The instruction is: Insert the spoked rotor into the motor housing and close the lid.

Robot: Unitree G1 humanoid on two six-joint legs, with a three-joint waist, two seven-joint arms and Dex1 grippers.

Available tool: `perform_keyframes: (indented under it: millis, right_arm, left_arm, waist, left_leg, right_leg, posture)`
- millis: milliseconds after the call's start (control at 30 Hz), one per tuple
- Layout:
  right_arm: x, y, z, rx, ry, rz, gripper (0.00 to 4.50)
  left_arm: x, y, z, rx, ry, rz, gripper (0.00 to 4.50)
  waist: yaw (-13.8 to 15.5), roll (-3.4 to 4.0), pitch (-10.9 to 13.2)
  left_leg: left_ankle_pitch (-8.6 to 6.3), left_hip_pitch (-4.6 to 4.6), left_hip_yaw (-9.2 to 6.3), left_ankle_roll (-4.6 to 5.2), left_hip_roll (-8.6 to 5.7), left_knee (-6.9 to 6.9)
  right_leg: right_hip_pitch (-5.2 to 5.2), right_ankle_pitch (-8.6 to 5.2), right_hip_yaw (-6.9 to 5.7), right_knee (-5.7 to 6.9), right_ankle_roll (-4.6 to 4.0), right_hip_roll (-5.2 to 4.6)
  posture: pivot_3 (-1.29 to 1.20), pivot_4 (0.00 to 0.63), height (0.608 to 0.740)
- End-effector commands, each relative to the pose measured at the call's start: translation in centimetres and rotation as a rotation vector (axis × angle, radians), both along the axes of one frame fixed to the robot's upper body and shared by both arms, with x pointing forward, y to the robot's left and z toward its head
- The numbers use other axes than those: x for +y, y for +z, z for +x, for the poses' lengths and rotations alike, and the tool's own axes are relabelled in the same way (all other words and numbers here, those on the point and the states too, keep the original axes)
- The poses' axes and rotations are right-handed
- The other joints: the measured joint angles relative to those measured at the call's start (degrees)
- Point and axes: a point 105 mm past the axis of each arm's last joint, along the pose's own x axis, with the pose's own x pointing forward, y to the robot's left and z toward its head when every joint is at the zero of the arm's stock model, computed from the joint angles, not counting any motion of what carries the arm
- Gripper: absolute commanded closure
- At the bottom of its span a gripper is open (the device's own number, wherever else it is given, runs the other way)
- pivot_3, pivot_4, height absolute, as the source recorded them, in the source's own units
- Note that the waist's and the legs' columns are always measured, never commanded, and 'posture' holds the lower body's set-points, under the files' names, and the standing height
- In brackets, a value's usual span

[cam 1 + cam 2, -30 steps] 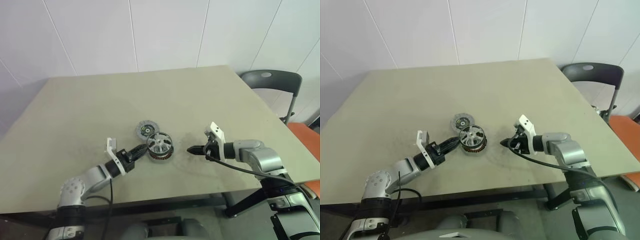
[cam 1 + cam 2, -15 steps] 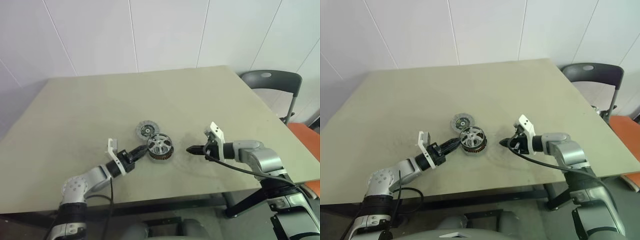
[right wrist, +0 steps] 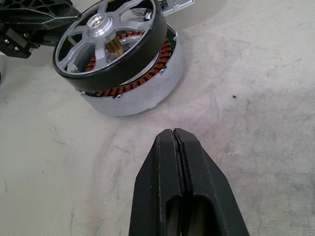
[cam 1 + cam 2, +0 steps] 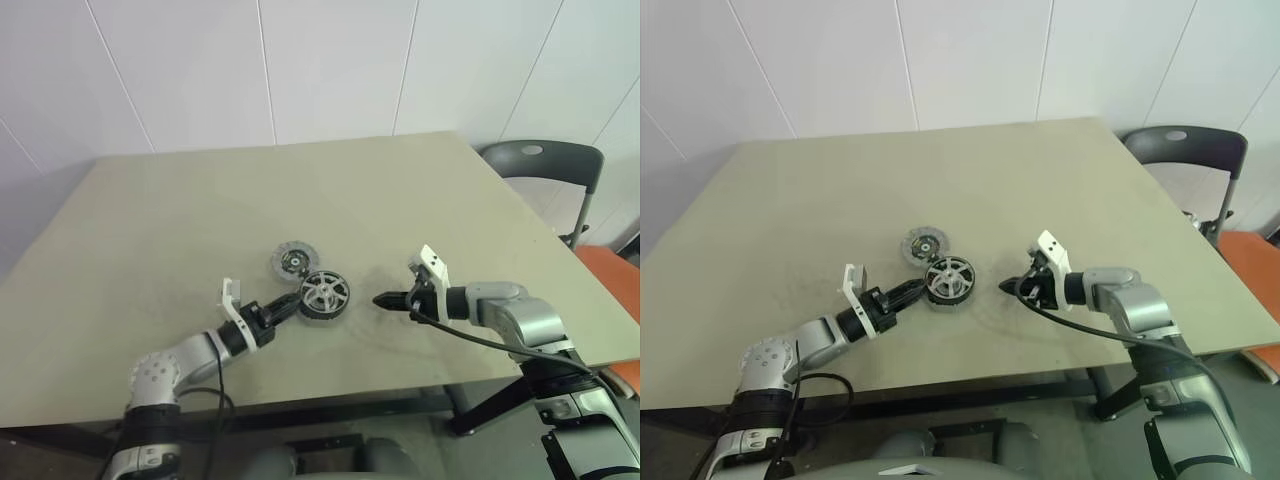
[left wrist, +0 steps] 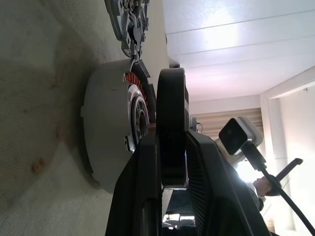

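A beige table (image 4: 200, 200) stood against a white panelled wall, seen from above by the robot's head camera. On the left, the left arm reached over the near part of the tabletop, and the left gripper (image 4: 292, 306) pointed toward the middle of the table. Its two black fingers (image 5: 197, 172) were pinching the dark rim of the spoked rotor (image 4: 324, 293), a shiny silvery wheel with dark gaps between its spokes. The rotor sat tilted on top of the motor housing (image 3: 142, 93), one edge lifted (the wrist views showed it askew rather than seated flat). The housing was a round pale grey body resting on the table, with copper-coloured windings (image 3: 133, 84) visible in the gap beneath the raised side of the rotor.

Just behind the housing, a little toward the left and farther from the robot, the lid (image 4: 293, 260) lay flat on the table. It was a round grey disc with a dark centre and a small green mark, near the housing, though I could not tell whether the two touched.

To the right of the housing, apart from it, the right gripper (image 4: 383, 299) hovered low over the table, angled down and pointing left toward the housing. Its black fingers (image 3: 182, 172) were pressed together with nothing between them. At the far right, beyond the table's edge, stood a dark grey chair (image 4: 545, 165).
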Motion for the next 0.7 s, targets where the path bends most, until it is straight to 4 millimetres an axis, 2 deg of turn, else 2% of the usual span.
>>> perform_keyframes:
  millis: [33,700]
  right_arm:
    - [0.61,1.77,0.40,-0.072,0.018,0.033,4.50]
    - [0.68,1.74,0.63,-0.080,0.018,0.033,4.50]
  left_arm:
    - [0.65,-0.46,-0.17,0.029,0.032,0.003,4.09]
    - [0.64,-0.06,-0.30,0.048,0.065,0.029,4.09]
  waist:
    - [0.0,0.00,0.0]
    - [0.0,-0.01,0.0]
  left_leg:
    - [0.00,0.00,0.00,0.00,0.00,0.00]
    - [0.00,0.00,0.01,0.00,0.00,0.00]
  right_leg:
    - [0.00,0.00,0.00,0.00,0.00,0.00]
    - [0.00,0.00,0.00,0.00,0.01,0.00]
  posture:
    - [0.00,0.000,0.740]
    - [0.00,0.000,0.740]
